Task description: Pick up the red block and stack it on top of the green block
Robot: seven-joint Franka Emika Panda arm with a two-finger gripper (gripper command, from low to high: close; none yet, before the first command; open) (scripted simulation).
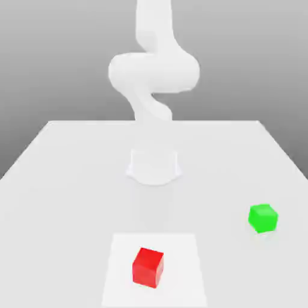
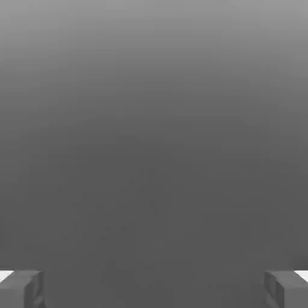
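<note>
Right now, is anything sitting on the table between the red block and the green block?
Nothing visible. The red block and the green block sit apart on the white table, with bare surface between them.

Red block (image 1: 148,267), green block (image 1: 263,218), white arm (image 1: 154,78), pale grey table (image 1: 60,180).

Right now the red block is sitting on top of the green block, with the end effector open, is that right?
Not quite. The red block sits on the table, apart from the green block, as the exterior view shows. The end effector is open, as you said.
</note>
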